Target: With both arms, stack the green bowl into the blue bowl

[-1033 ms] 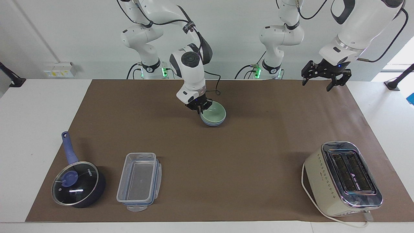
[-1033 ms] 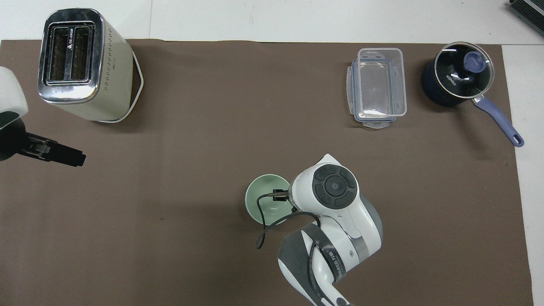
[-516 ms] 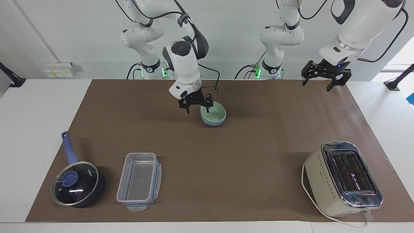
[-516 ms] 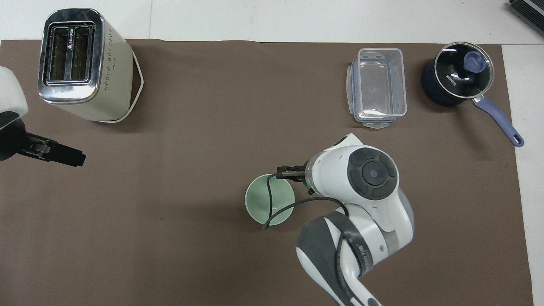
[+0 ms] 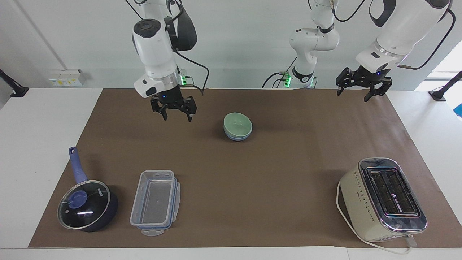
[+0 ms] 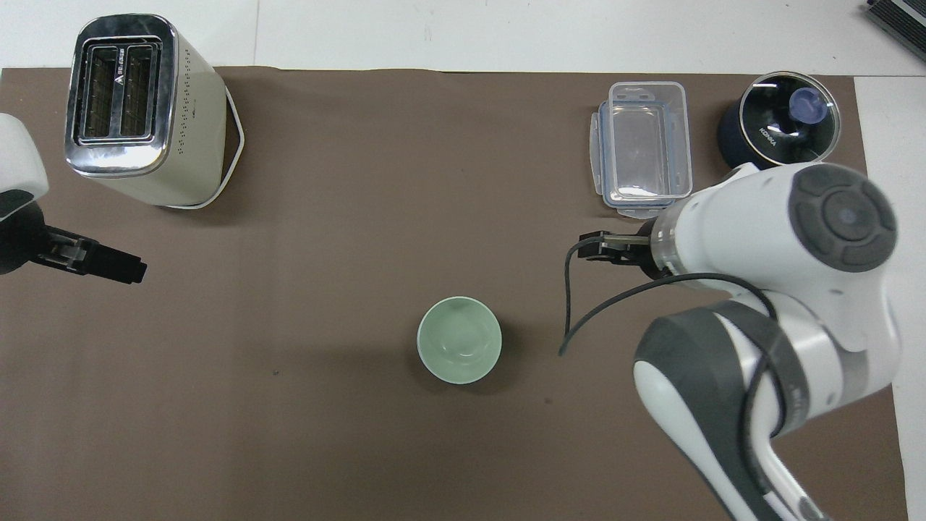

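Observation:
The pale green bowl [image 5: 237,124] [image 6: 459,349] sits nested inside the blue bowl [image 5: 236,137], of which only a rim shows under it in the facing view. The pair rests on the brown mat, midway between the two arms. My right gripper [image 5: 176,116] [image 6: 592,247] hangs open and empty above the mat, off toward the right arm's end from the bowls. My left gripper [image 5: 354,94] [image 6: 137,272] waits open and empty, raised over the mat at the left arm's end.
A cream toaster [image 5: 382,198] [image 6: 137,108] stands farthest from the robots at the left arm's end. A clear plastic container [image 5: 155,201] [image 6: 642,148] and a dark blue lidded saucepan [image 5: 86,204] [image 6: 778,130] sit farthest out at the right arm's end.
My right gripper opened, let go of the green bowl's rim, rose and swung away toward the right arm's end. The green bowl stays in the blue bowl. The left arm has not moved.

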You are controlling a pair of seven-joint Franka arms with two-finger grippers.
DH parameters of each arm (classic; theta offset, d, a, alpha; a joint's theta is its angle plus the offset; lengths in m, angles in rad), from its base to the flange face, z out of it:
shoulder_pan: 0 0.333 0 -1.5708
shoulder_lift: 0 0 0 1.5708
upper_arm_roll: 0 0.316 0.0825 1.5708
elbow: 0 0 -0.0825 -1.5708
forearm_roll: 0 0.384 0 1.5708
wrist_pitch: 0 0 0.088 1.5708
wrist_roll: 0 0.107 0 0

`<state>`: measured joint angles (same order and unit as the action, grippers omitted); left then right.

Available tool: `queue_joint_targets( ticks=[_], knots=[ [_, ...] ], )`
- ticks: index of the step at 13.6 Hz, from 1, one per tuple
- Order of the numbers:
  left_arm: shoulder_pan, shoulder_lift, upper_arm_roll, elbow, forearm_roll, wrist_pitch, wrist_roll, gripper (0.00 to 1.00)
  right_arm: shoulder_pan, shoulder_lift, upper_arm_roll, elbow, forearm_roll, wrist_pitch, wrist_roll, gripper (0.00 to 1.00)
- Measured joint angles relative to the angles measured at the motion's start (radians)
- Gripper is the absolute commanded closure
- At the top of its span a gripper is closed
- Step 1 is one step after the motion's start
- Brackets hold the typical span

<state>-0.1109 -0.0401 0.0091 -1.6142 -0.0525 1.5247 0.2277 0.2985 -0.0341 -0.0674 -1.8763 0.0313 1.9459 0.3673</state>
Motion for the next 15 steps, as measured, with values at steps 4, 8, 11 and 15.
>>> queue_joint_targets(
  ticks=[4, 8, 11, 15],
  knots=[
    [0.000, 0.000, 0.000, 0.000, 0.000, 0.001, -0.019, 0.00, -0.088, -0.047, -0.001, 0.003, -0.001, -0.078, -0.057, 0.00],
    [0.000, 0.000, 0.001, 0.000, 0.000, 0.001, -0.021, 0.00, -0.191, -0.084, -0.002, 0.004, -0.006, -0.181, -0.151, 0.00],
    [0.000, 0.000, 0.002, 0.000, 0.000, 0.001, -0.022, 0.00, -0.269, -0.089, -0.004, 0.005, -0.025, -0.207, -0.223, 0.00],
    [0.000, 0.000, 0.002, 0.000, 0.000, 0.001, -0.023, 0.00, -0.284, -0.091, -0.003, 0.104, -0.040, -0.275, -0.248, 0.00]
  ],
)
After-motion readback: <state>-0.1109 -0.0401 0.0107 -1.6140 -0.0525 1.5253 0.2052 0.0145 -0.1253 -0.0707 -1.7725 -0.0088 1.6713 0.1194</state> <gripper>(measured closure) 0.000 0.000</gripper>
